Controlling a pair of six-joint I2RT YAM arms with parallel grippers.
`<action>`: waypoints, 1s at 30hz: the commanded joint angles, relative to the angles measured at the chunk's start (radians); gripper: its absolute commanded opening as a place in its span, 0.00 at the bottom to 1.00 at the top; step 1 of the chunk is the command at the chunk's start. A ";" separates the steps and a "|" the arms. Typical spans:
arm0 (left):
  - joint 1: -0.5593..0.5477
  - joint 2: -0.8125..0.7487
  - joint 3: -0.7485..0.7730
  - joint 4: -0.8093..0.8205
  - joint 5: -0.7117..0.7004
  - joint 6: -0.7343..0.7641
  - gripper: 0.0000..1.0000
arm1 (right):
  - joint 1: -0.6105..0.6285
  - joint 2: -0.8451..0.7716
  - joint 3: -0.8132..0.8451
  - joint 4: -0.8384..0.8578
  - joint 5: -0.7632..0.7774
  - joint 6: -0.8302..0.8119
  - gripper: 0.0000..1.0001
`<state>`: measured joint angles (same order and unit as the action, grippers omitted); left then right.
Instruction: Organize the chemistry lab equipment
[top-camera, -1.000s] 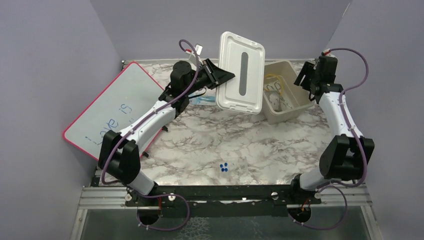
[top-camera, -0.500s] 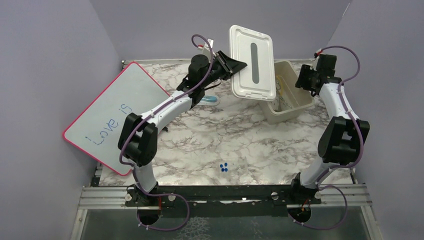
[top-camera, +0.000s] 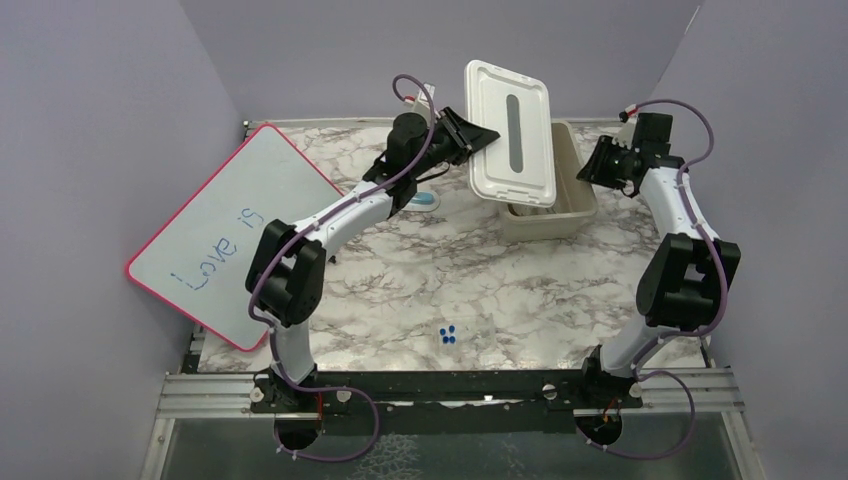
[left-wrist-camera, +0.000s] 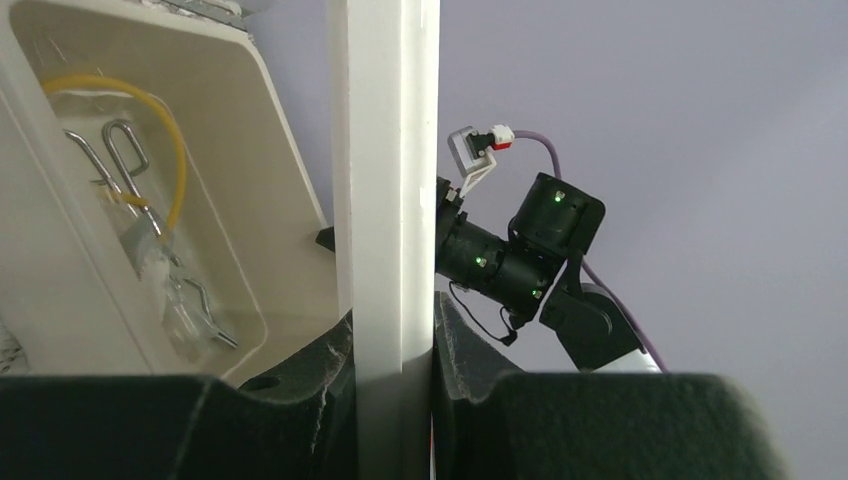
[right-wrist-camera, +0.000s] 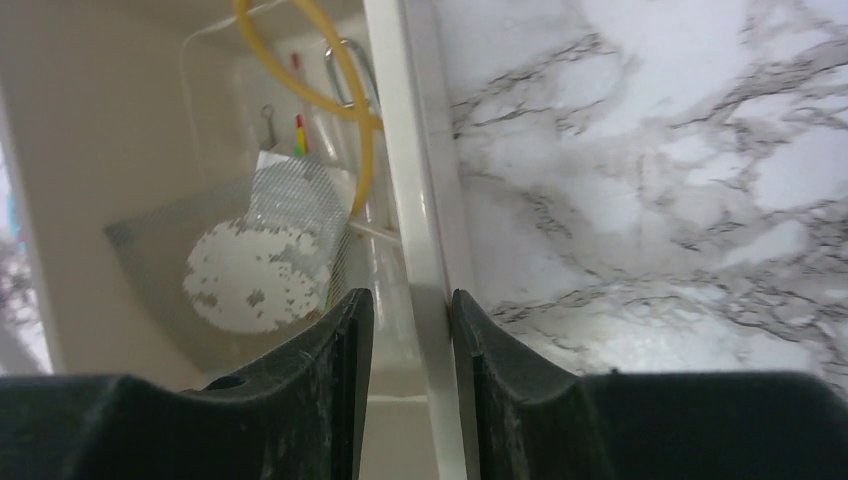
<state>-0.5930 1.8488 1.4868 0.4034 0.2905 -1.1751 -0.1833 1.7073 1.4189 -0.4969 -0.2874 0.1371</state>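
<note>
A beige bin (top-camera: 548, 222) stands at the back right of the marble table. My left gripper (top-camera: 478, 138) is shut on the edge of the white lid (top-camera: 510, 130) and holds it tilted above the bin's left half. In the left wrist view the lid's edge (left-wrist-camera: 385, 150) runs up between my left gripper's (left-wrist-camera: 392, 330) jaws. My right gripper (top-camera: 597, 166) is part open around the bin's right rim (right-wrist-camera: 415, 200). Inside the bin lie amber tubing (right-wrist-camera: 345, 80), metal forceps (left-wrist-camera: 110, 150), a wire gauze (right-wrist-camera: 260, 265) and clear pieces (left-wrist-camera: 185, 310). A thin green stick does not show clearly.
A red-rimmed whiteboard (top-camera: 220, 230) leans at the left wall. A light-blue object (top-camera: 425, 200) lies under the left arm. A small blue item (top-camera: 447, 335) lies near the front middle. Purple walls close in the back and sides.
My left gripper has carried the lid to the right, over the bin. The bin has turned and shifted under my right gripper.
</note>
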 joint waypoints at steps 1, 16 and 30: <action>-0.013 0.027 0.044 0.068 -0.015 -0.031 0.00 | 0.004 -0.052 -0.026 -0.038 -0.150 0.048 0.38; -0.075 0.144 0.141 0.111 -0.014 -0.161 0.00 | 0.004 -0.254 -0.092 0.034 0.101 0.210 0.55; -0.123 0.307 0.260 0.140 -0.124 -0.178 0.00 | 0.004 -0.289 -0.138 0.050 0.139 0.217 0.55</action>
<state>-0.7094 2.1300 1.7061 0.4698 0.2325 -1.3258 -0.1822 1.4490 1.3018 -0.4717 -0.1852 0.3481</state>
